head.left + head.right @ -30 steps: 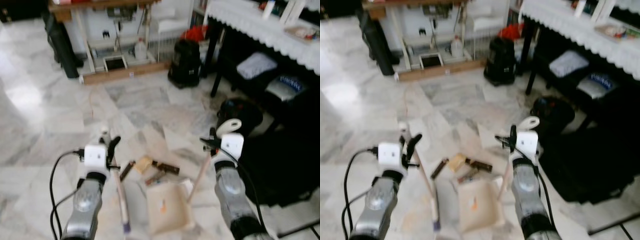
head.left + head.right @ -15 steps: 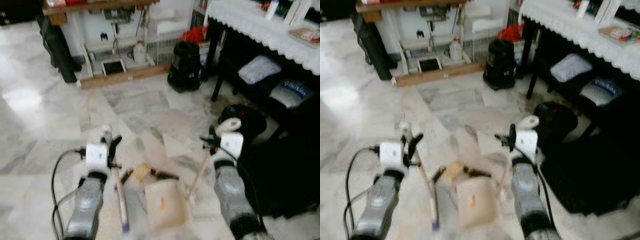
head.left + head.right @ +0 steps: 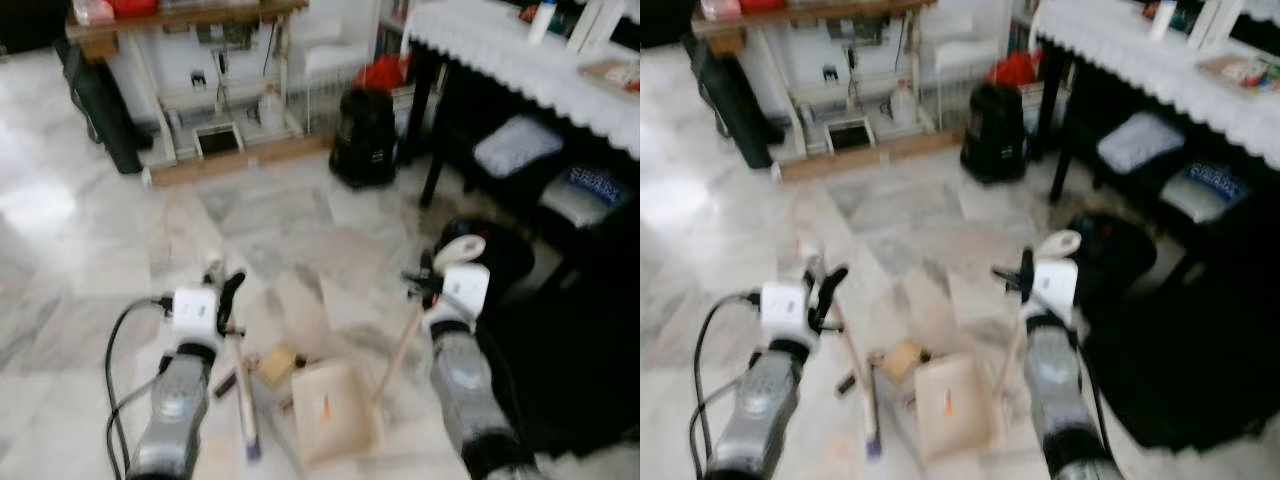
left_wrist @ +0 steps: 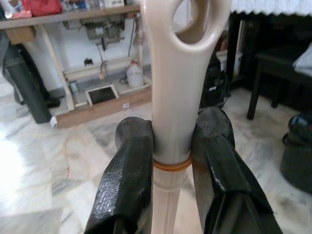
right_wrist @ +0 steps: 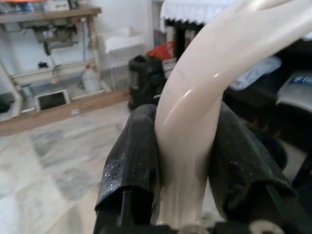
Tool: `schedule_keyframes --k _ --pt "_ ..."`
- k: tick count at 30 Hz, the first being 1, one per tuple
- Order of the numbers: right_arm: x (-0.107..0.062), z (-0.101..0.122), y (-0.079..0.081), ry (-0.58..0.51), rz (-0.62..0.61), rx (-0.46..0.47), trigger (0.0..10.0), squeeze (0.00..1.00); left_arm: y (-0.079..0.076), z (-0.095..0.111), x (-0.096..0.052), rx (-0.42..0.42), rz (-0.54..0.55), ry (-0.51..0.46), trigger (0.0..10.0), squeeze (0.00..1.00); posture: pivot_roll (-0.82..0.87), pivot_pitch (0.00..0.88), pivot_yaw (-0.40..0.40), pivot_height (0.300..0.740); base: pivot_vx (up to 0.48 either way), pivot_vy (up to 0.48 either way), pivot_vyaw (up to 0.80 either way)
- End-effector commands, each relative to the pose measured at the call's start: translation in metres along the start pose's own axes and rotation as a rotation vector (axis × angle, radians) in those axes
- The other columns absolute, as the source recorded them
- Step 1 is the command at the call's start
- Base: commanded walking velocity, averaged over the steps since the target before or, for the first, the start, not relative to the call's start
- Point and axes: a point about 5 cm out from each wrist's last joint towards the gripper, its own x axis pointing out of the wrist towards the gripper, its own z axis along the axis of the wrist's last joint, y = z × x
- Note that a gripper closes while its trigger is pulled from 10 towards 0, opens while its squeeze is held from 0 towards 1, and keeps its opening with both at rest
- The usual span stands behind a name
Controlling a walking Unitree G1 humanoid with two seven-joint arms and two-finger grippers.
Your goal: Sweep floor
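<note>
My left gripper (image 4: 173,131) is shut on the beige broom handle (image 4: 178,73), which has a hanging hole at its top. The handle slants down to the floor between my arms (image 3: 243,400). My right gripper (image 5: 187,122) is shut on the cream dustpan handle (image 5: 204,73). Its thin stick (image 3: 400,345) runs down to the beige dustpan (image 3: 335,412) on the marble floor. A tan block (image 3: 277,365) lies at the pan's left front corner. A small dark stick (image 3: 226,381) lies beside the broom handle. The picture is blurred.
A black bin (image 3: 363,135) stands ahead on the floor. A black table with a white lace cloth (image 3: 500,40) and cushioned stools (image 3: 515,145) line the right side. A round black object (image 3: 495,245) sits near my right gripper. A wooden workbench (image 3: 180,15) stands at the back.
The whole view has shifted as the camera moved. The litter now lies closer to the dustpan's front, the tan block against its corner; the dark pieces ahead of it are gone from sight. Both grips unchanged.
</note>
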Motion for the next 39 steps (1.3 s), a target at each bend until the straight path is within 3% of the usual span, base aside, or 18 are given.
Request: schedule_keyframes --k 1,18,32,39 --pt "0.005 0.011 0.001 -0.05 0.004 -0.011 10.0 0.0 0.006 0.009 0.002 0.008 0.007 -0.052 10.0 0.0 0.07 0.07 -0.006 0.74 0.0 0.0 0.0" --pt "-0.005 0.006 -0.011 -0.037 -0.027 -0.04 10.0 0.0 0.004 0.009 0.0 0.0 -0.008 -0.054 10.0 0.0 0.07 0.054 -0.006 0.74 0.0 0.0 0.0" --pt "-0.02 -0.012 -0.021 0.034 -0.087 -0.164 10.0 0.0 0.003 0.009 -0.001 -0.002 -0.018 -0.052 10.0 0.0 0.06 0.065 -0.003 0.74 0.0 0.0 0.0" --pt "-0.024 -0.019 -0.028 0.059 -0.118 -0.18 10.0 0.0 0.003 0.01 0.0 -0.006 -0.03 -0.056 10.0 0.0 0.06 0.068 0.001 0.74 0.0 0.0 0.0"
